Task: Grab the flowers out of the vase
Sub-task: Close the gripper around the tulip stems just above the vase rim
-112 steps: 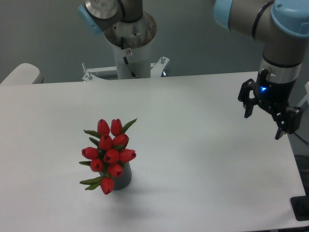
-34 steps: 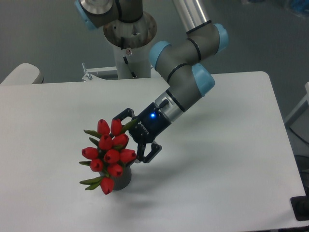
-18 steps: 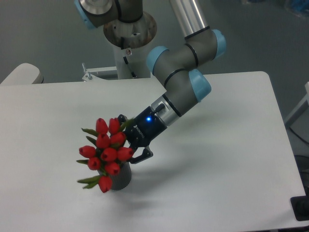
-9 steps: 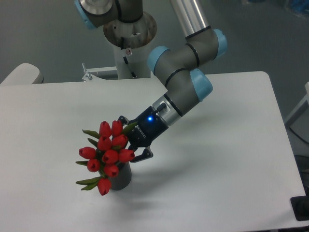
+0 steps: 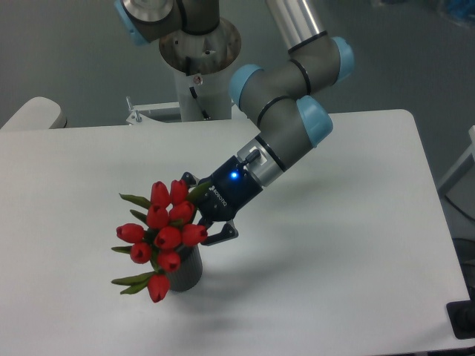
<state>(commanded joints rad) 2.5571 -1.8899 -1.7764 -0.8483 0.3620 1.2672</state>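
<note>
The flowers (image 5: 159,233), a bunch of red tulip buds with green leaves, lean out to the left over the vase (image 5: 189,273), a short dark grey cylinder at the front left of the table. The buds cover the vase's mouth, so the stems are hidden. My gripper (image 5: 199,213) reaches in from the right and is shut on the bunch just above the vase. Its fingertips are hidden behind the buds. Its black body with a blue light (image 5: 231,178) shows to the upper right.
The white table (image 5: 334,259) ends at the right around x 600. The arm's base column (image 5: 197,74) stands at the back edge. A beige rounded object (image 5: 30,115) sits at the far left. A black object (image 5: 464,319) lies beyond the table's front right corner.
The gripper came from the far right, closed on the bunch, and has shifted slightly up and right. The flowers now lean further left, with the lowest bud hanging lower.
</note>
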